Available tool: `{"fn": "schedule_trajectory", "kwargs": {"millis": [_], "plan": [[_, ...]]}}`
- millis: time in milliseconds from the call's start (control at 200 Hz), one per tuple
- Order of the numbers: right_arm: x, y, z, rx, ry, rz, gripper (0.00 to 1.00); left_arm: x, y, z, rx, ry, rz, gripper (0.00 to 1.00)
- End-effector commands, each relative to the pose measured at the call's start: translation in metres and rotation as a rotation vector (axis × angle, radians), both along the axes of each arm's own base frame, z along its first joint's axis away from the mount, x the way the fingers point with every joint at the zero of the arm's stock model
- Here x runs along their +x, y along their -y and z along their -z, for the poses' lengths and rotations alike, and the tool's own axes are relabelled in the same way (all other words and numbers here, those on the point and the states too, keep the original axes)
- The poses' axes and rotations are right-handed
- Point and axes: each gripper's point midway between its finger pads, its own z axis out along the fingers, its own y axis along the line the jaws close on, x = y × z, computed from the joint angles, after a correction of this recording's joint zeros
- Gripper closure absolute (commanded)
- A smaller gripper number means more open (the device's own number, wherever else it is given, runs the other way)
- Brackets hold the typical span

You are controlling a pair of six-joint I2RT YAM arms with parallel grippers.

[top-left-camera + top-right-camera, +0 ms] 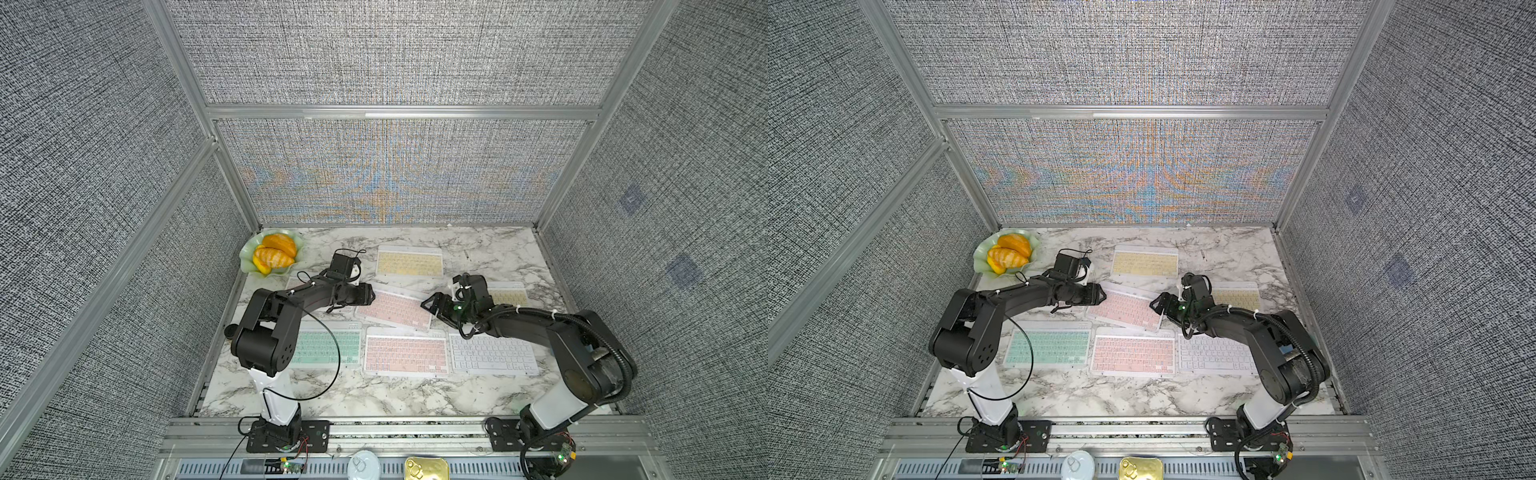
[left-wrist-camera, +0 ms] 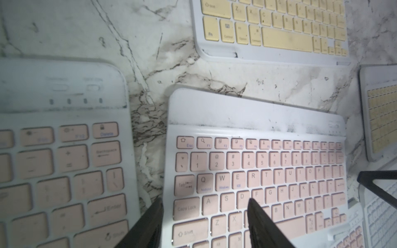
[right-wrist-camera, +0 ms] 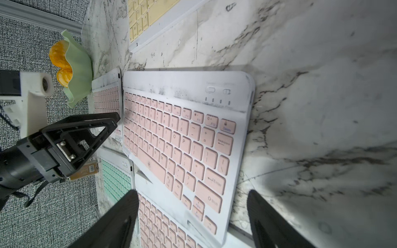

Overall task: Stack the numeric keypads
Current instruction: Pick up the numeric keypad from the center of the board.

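Top views show the stacking job barely begun: on the marble table (image 1: 374, 395) six keypads lie spread in plain sight, and no pile exists. The far yellow keypad (image 1: 409, 262) sits at 12 o'clock, the second yellow keypad (image 1: 509, 296) at 2, the white keypad (image 1: 492, 353) at 4, the near pink keypad (image 1: 405, 353) at 6 and the mint keypad (image 1: 320, 349) at 8. At centre the tilted pink keypad (image 1: 395, 309) lies askew, its near edge seemingly overlapping the near pink keypad. The left gripper (image 1: 372, 296) flanks it at 9 o'clock, the right gripper (image 1: 426, 304) at 3. A green dish (image 1: 246, 255) of orange fruit (image 1: 276, 249) fills the 10 o'clock corner, well apart from the work.

Left wrist view: the left gripper's fingers (image 2: 150, 223) stand apart astride the tilted pink keypad's short edge, clamping nothing. The third pink keypad (image 2: 53, 171) lies just beside it.

Right wrist view: the right gripper (image 3: 193, 192), fingers spread wide, hovers empty over the opposite end. Every keypad is yet to be gathered. The neighbours crowding the tilted pink keypad seem to leave little room to slip a finger under it.
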Motion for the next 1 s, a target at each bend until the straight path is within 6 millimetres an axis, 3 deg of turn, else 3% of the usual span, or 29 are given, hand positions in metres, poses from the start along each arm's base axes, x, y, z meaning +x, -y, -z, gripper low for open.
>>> {"fn": "schedule_trajectory", "kwargs": {"millis": [0, 295, 640, 996], "plan": [[0.002, -0.003, 0.0, 0.017, -0.006, 0.02, 0.17, 0.005, -0.004, 0.003, 0.028, 0.004, -0.004, 0.37], [0.0, -0.008, 0.006, 0.029, -0.022, 0.02, 0.17, 0.003, -0.005, 0.022, 0.057, -0.039, 0.015, 0.37], [-0.002, -0.011, 0.013, 0.04, -0.037, 0.031, 0.17, -0.008, 0.003, 0.023, 0.034, -0.048, 0.05, 0.37], [0.01, -0.031, -0.009, 0.228, -0.013, 0.044, 0.17, -0.038, 0.016, 0.029, -0.022, -0.099, 0.086, 0.37]]}}
